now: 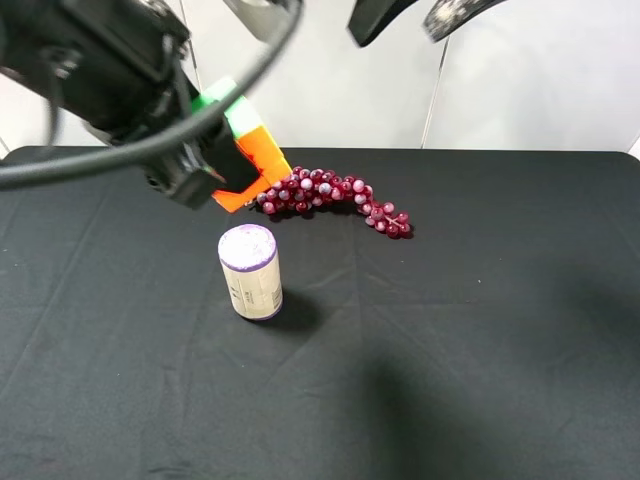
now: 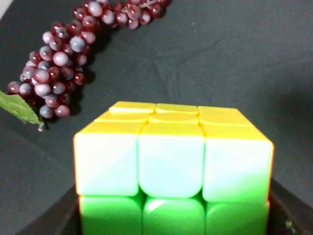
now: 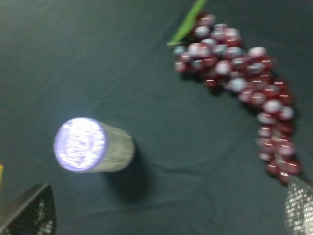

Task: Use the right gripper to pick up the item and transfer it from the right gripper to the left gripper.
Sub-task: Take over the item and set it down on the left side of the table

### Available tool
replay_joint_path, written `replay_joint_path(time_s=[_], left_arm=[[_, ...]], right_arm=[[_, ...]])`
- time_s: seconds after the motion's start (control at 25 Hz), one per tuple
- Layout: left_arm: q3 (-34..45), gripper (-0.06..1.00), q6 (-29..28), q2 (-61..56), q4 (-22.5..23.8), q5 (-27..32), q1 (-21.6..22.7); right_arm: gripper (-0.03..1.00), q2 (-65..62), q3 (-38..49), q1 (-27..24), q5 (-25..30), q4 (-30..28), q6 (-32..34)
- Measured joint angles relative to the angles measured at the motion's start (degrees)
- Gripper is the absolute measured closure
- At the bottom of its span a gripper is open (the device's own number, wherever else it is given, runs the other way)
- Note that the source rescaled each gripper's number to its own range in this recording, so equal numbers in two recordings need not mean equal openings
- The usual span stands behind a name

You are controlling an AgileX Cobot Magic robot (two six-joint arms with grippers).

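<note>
Showing the handover apparently complete: the puzzle cube (image 1: 268, 160) is pinched in the left gripper (image 1: 225, 160), held above the far-left desk (image 1: 500, 300) beside the grapes (image 1: 335, 195). The right gripper (image 1: 415, 18) hangs high, its fingers (image 3: 29, 213) spread and empty. By this judgement, no step is left.

Cube (image 1: 243, 118), green, orange and pale faces, tilted, off table, clamped in left gripper (image 1: 236, 165). Right gripper (image 1: 415, 15) spread, empty, well apart.

The left arm (image 1: 100, 70) is bulky black with a dark looping cable (image 1: 150, 148) (blurred), and the fingers (image 3: 29, 213) of the right gripper (image 3: 164, 215) carry cross-hatched grey pads.
</note>
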Motion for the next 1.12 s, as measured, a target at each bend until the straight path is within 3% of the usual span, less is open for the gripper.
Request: replay_joint_path(time_s=[0.28, 0.44, 0.76, 1.12], left_arm=[[0.00, 0.94, 0.00, -3.99, 1.92, 6.16, 0.00], [0.00, 0.94, 0.00, -4.13, 2.60, 9.02, 0.00], [0.00, 0.94, 0.00, -4.17, 3.48, 10.31, 0.00], [0.00, 0.94, -4.43, -4.17, 4.05, 10.31, 0.00]], right_arm=[[-0.03, -5.79, 0.84, 0.00, -0.02, -5.48, 2.75], [-0.03, -11.79, 6.45, 0.00, -0.02, -6.32, 3.66], [-0.03, -28.09, 28.98, 0.00, -0.02, -6.93, 3.65], [-0.03, -50.14, 52.41, 0.00, -0.48, -13.81, 3.65]])
